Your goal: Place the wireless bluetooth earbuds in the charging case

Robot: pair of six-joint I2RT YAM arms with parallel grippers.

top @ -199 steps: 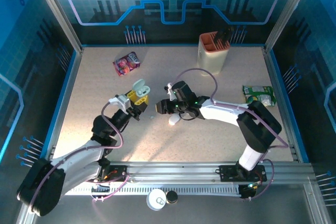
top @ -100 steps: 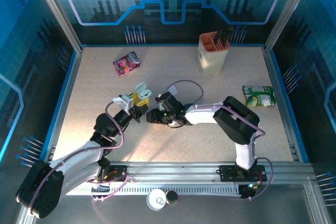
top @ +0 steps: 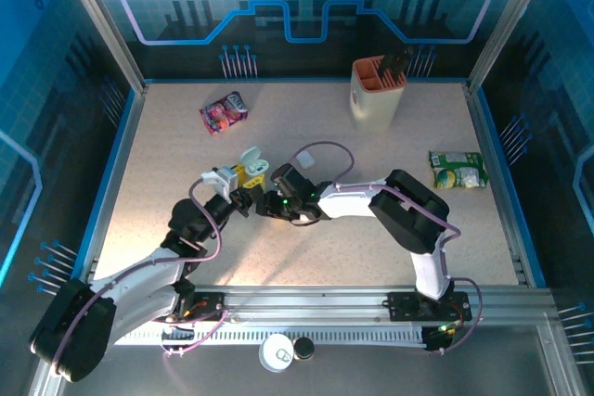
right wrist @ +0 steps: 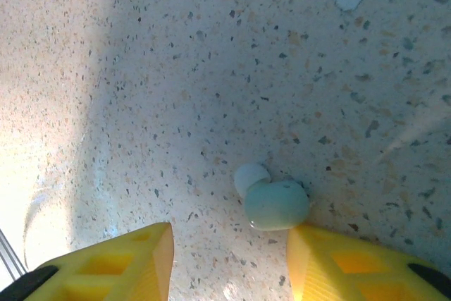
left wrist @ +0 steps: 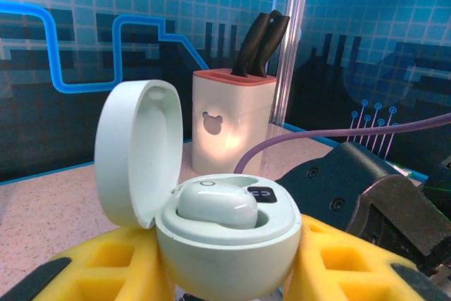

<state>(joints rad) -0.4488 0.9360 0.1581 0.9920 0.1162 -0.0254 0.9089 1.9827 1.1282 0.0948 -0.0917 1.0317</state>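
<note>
Leftward, beside the left pincer (left wrist: 227, 280), the right pincer (right wrist: 229, 259) has been brought, spread over a pale earbud (right wrist: 276, 204) lying at the middle of the bench (top: 306, 266), against one finger. An open charging case (left wrist: 232, 241), a second earbud (left wrist: 215, 206) seated inside, is pinched by the left pincer. Bare speckled surface lies toward the near and left edges.

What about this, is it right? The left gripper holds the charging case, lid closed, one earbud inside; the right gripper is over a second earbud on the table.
No: the left wrist view shows the lid open. Otherwise yes: the left gripper holds the charging case, one earbud inside, the right gripper over a second earbud on the table.
</note>
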